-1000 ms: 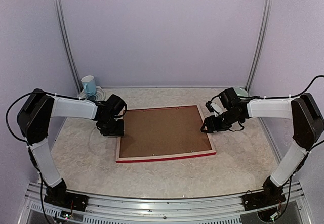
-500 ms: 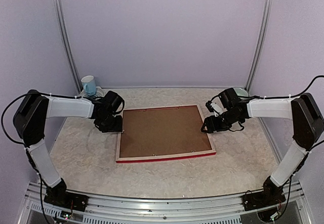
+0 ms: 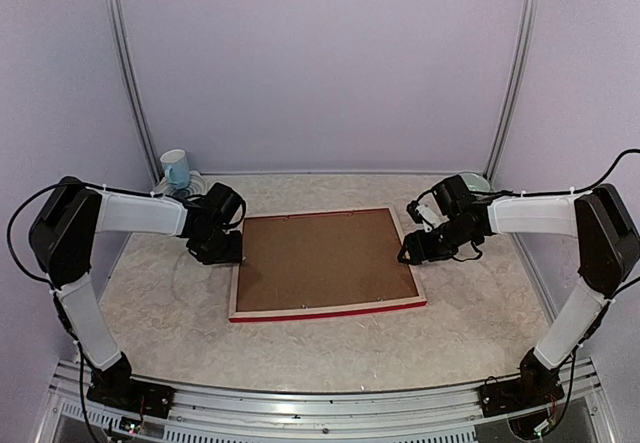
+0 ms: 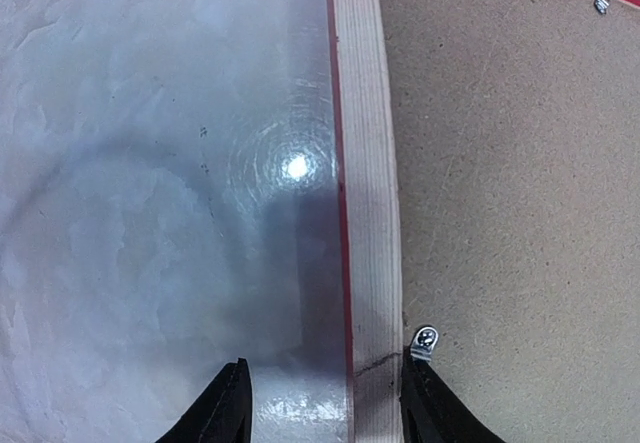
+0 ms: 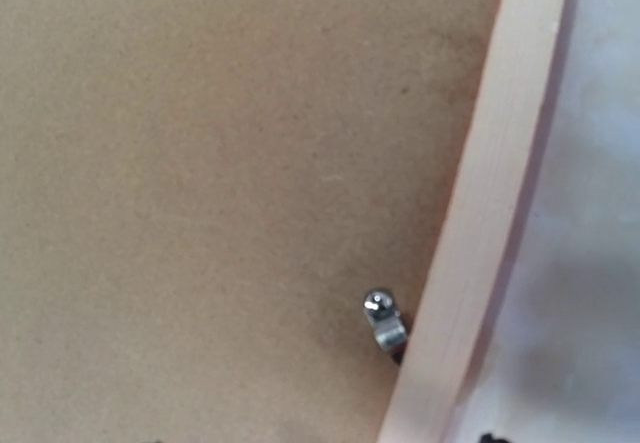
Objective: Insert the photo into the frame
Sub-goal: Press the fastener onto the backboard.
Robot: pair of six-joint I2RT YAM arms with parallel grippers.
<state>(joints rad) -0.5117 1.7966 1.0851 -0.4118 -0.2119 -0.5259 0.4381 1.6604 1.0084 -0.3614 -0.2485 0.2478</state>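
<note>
left fingers (image 4: 225, 408): spread apart, set astride the left rail of the frame (image 4: 365, 163), not closed on it.
right fingers (image 3: 405, 254): held over the frame's right edge; spread cannot be told.
frame: laid face down on the table (image 3: 160, 313), brown backing board (image 3: 320, 258) seated inside.

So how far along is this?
Looks done: the backing board sits in the face-down frame; the photo isn't visible, presumably underneath. In hand: the left end effector, open, straddles the left rail by a clip. Probably left: checking clips, turning the frame over.
</note>
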